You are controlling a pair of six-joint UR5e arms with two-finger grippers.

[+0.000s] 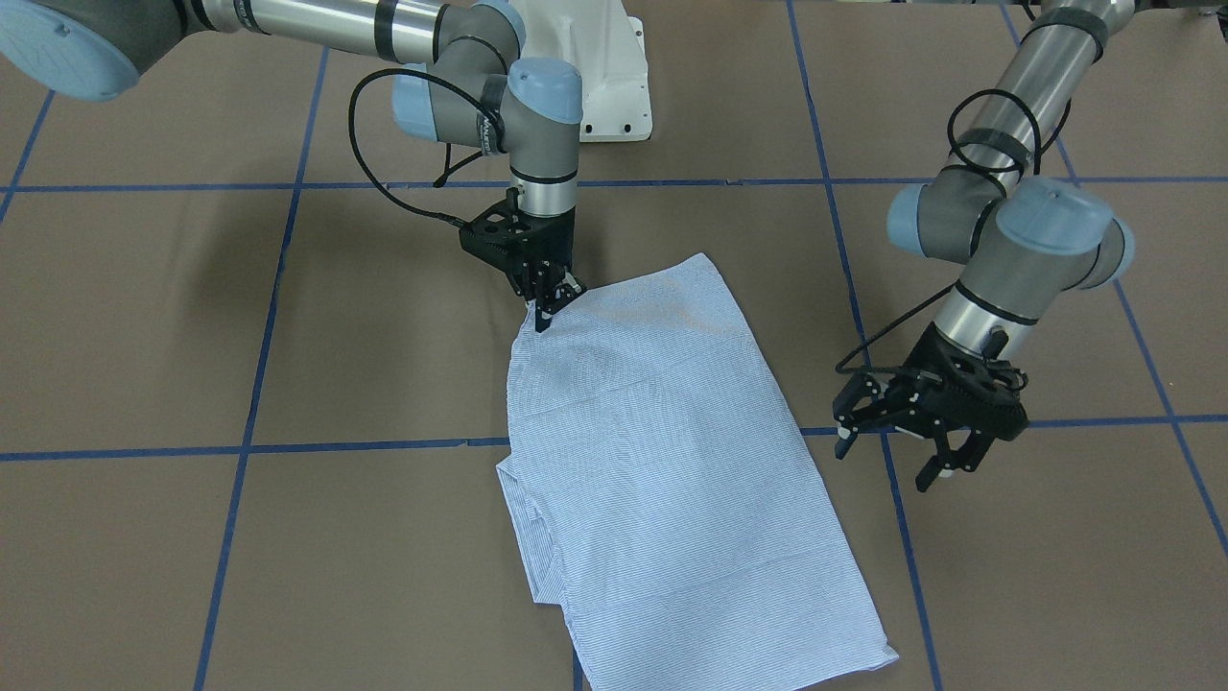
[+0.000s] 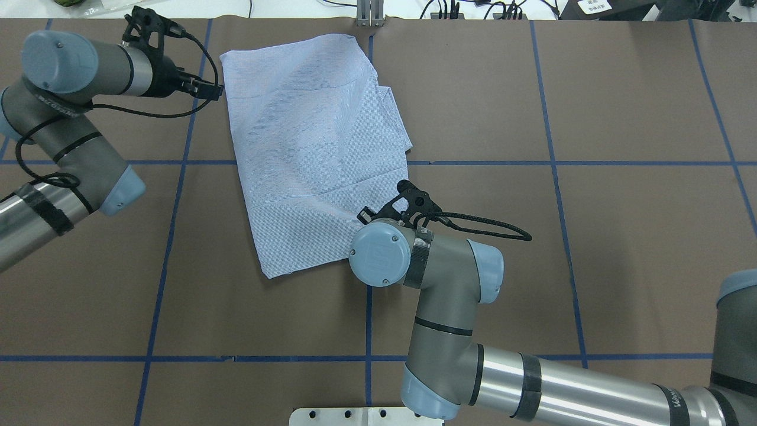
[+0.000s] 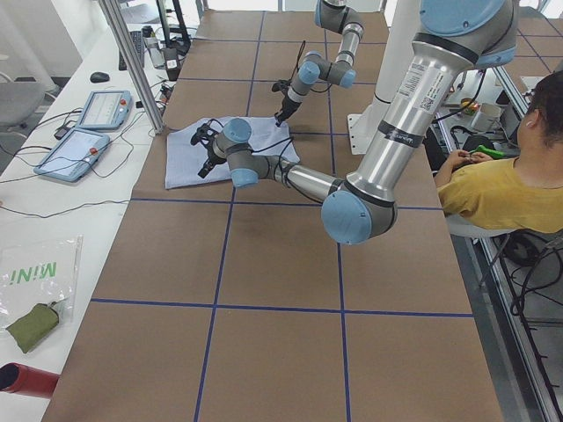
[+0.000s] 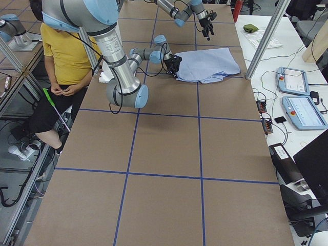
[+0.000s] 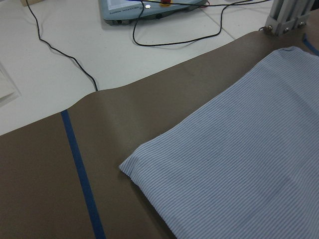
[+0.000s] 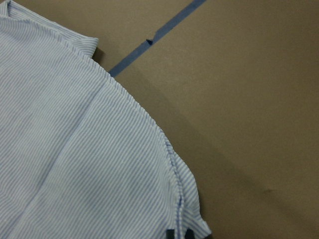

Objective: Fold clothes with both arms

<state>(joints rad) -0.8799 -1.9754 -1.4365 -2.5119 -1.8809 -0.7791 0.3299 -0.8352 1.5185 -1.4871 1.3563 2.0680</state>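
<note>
The clothes are one light blue-and-white striped shirt (image 1: 662, 451), lying folded and flat on the brown table (image 1: 192, 317). In the overhead view the shirt (image 2: 313, 148) runs from the far edge toward the middle. My right gripper (image 1: 544, 315) is shut on the right corner of the shirt's end nearest the robot. The right wrist view shows that pinched hem (image 6: 174, 174) with dark fingertips (image 6: 172, 234) at the bottom edge. My left gripper (image 1: 887, 459) hangs open just beside the shirt's side edge, apart from it, nothing between its fingers. The left wrist view shows a shirt corner (image 5: 137, 167), no fingers.
Blue tape lines (image 2: 550, 163) grid the table. The white pedestal base (image 1: 614, 77) stands at the robot's side. A metal post (image 2: 369, 15) rises at the far edge by the shirt. Pendants and cables (image 3: 79, 149) lie beyond it. A seated person (image 3: 501, 189) is behind the robot.
</note>
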